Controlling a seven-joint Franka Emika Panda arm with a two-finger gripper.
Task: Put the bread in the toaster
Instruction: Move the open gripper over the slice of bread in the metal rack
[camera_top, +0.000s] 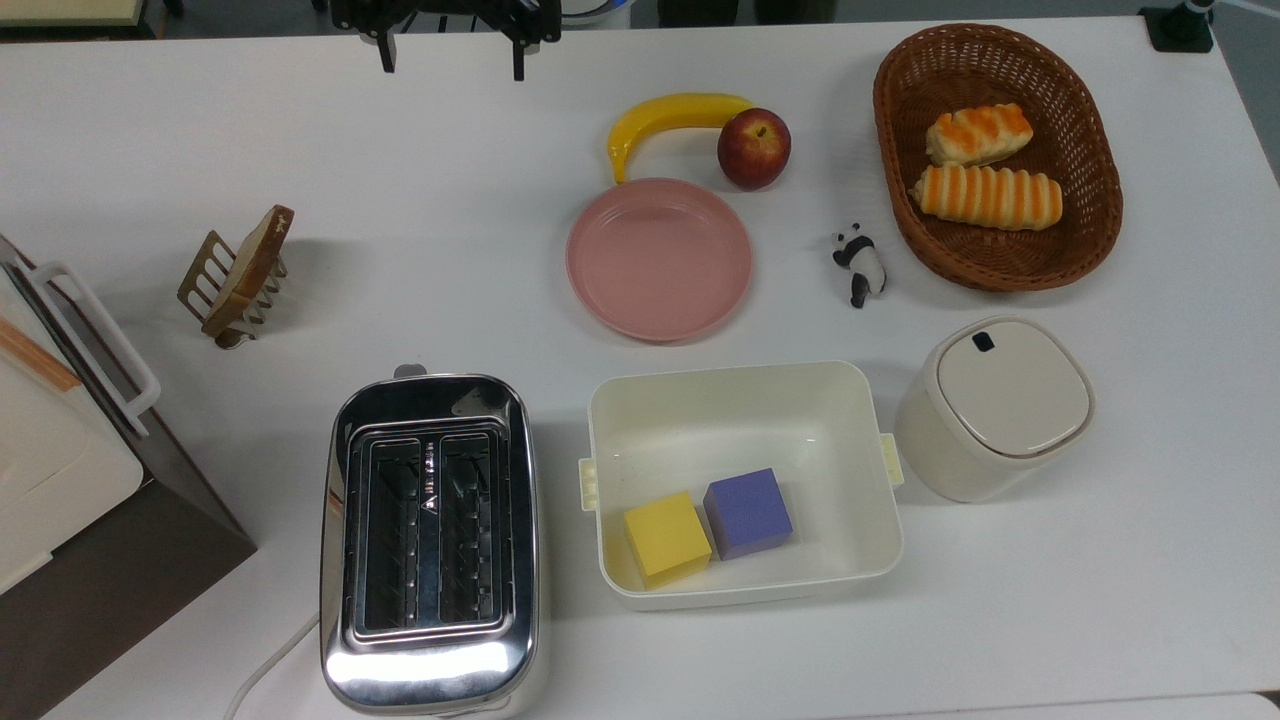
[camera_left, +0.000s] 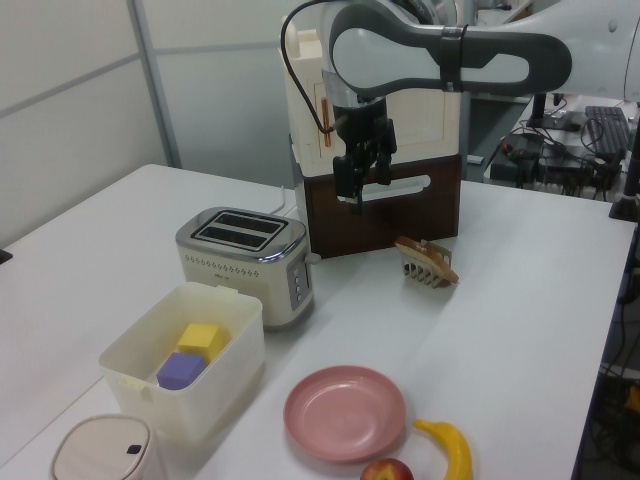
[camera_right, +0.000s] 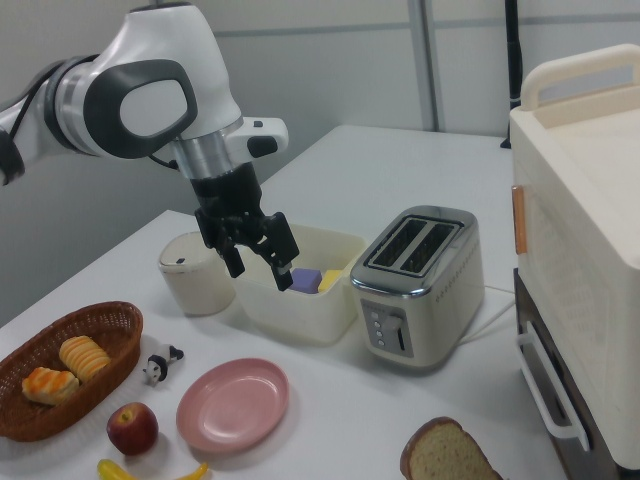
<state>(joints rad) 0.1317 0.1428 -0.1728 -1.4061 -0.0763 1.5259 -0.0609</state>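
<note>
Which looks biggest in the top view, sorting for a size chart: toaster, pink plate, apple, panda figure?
Largest to smallest in the top view:
1. toaster, though it may sit nearer the camera
2. pink plate
3. apple
4. panda figure, close to the apple

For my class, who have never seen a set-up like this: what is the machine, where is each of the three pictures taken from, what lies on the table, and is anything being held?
The machine is a robot arm with a two-finger gripper, open and holding nothing. One picture looks straight down; the other two look across the white table from opposite sides. On it stand a chrome toaster with two empty slots, a slice of bread upright in a small toast rack, a pink plate, a banana, an apple, a panda figure, a basket of striped rolls, a bin with two blocks, and a lidded container.
</note>
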